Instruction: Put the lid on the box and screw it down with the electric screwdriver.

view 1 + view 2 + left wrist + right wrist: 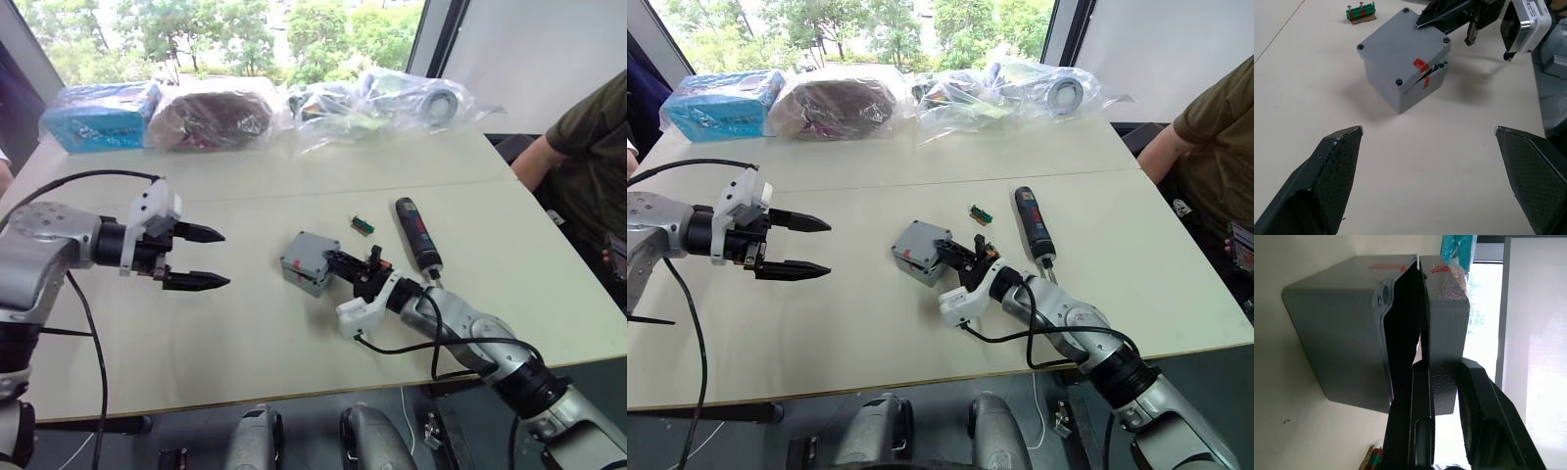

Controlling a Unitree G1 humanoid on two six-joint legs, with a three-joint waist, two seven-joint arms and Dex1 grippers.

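The pale worktop [245, 333] runs wide across the room, with a row of clear plastic bags [392, 103] and a blue packet [98, 116] lined up along its far edge under the window, and a person in a dark green shirt [593, 147] seated at the robot's right. Near the middle of the worktop sits the box [1400, 83], a small grey cube with red tape marks on one face. The lid [1400, 51] lies on top of it but not flush: it is tipped, and a dark gap shows along one side between lid and box. The right tool [960, 257] reaches in at that corner, its black fingers pinching the edge of the lid, one finger inside the gap and the other over the top. The left tool [201, 257] hovers well apart from the box on the robot's left, its two fingers spread wide and holding nothing. The electric screwdriver [417, 233] lies flat on the worktop just beyond the right arm, near the box but not touching it. A small green circuit piece [362, 226] rests between the box and the screwdriver.
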